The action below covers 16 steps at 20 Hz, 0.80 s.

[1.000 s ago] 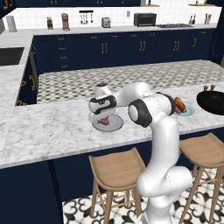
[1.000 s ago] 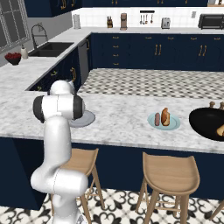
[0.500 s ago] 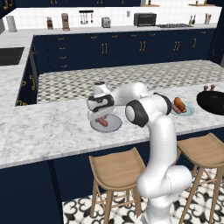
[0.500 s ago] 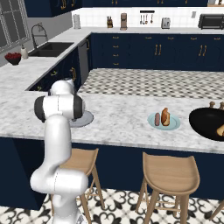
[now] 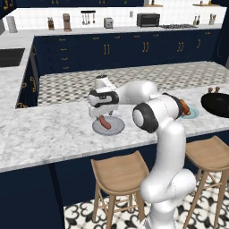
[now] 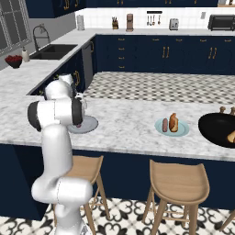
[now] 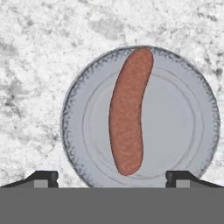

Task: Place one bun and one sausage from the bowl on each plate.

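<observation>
Left: the grey plate (image 5: pixel 108 126) on the speckled marble counter (image 5: pixel 53 129) carries one smooth, slightly curved reddish sausage (image 7: pixel 129 111) and no bun. The gripper (image 5: pixel 102 112) hangs just above it, fingers apart and empty. Centre-right: the light blue plate (image 6: pixel 171 127) already has a sausage (image 6: pixel 165 125) beside a fatter orange-brown bun (image 6: pixel 173 122). Far right: the wide black bowl (image 6: pixel 215 130), two small wooden shakers behind it, holds a tan piece, probably the bun still owed to the grey plate.
</observation>
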{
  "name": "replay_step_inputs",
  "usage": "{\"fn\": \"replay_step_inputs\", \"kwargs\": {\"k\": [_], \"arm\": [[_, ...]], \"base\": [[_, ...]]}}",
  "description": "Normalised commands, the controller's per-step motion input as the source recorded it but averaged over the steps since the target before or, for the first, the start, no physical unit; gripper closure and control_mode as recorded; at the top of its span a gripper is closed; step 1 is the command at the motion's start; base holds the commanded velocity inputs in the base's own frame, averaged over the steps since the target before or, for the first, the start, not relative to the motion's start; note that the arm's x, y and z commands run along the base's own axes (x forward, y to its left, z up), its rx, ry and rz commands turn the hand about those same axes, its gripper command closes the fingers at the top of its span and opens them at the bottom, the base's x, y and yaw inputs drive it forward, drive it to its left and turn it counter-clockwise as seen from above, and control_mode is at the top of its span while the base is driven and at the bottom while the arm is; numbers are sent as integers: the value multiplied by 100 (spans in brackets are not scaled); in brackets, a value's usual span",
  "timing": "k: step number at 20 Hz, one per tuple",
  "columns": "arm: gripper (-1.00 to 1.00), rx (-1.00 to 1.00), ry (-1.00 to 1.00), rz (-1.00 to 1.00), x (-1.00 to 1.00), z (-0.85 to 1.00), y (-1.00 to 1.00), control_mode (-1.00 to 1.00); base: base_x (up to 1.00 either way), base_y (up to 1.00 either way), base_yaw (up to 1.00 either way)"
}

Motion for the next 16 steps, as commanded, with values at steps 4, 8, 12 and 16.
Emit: {"fn": "replay_step_inputs", "kwargs": {"k": [4, 8, 12, 16], "arm": [[-100, 4, -2, -24, -96, 61, -49, -100], [-100, 2, -22, -18, -100, 6, -67, -100], [-100, 3, -11, -27, -100, 54, -53, -100], [-100, 0, 3, -26, -82, 64, -29, -100]], "base": [[0, 0, 0], [0, 0, 0], [0, 0, 0], [0, 0, 0]]}}
